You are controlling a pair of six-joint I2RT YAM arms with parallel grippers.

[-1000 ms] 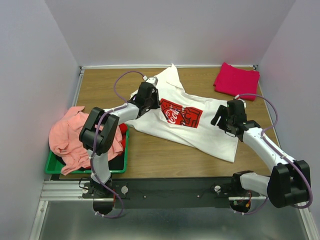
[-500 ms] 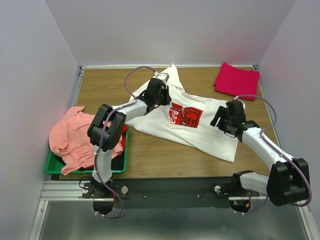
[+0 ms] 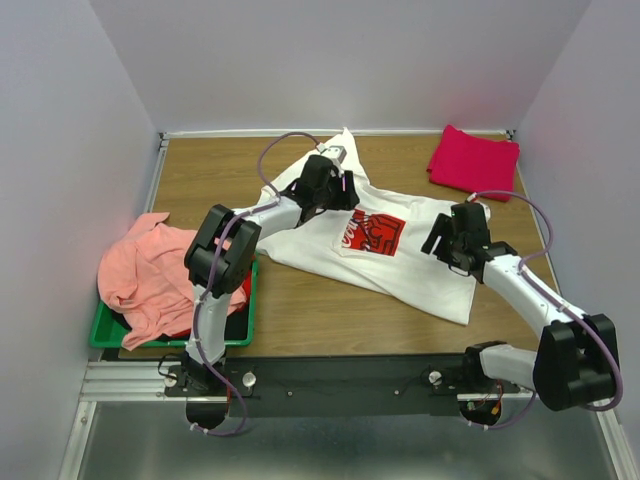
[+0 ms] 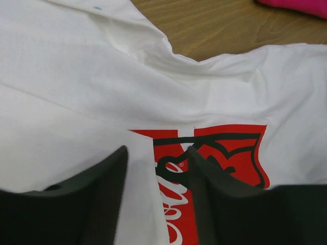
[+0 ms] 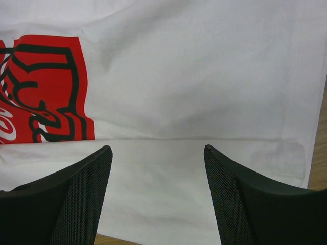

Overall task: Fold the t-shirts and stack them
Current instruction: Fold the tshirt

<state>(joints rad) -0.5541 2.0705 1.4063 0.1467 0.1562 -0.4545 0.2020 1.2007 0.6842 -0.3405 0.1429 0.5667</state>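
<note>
White t-shirt lies spread on the counter. Left gripper, open and empty, has slid across to the red chest print's far-left edge. The right gripper hovers open just right of the print, but folding has started.

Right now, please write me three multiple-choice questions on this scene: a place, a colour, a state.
1. Where on the table does the folded magenta shirt lie? A) near left corner B) far right corner C) centre
2. What colour is the crumpled shirt over the green bin? A) salmon pink B) blue C) black
3. How is the right gripper above the white shirt? A) shut on a sleeve B) shut on the hem C) open, empty

1 B: it lies by the back wall, right side.
2 A: pink cloth hangs over the rim.
3 C: its fingers stand apart, nothing between.
</note>
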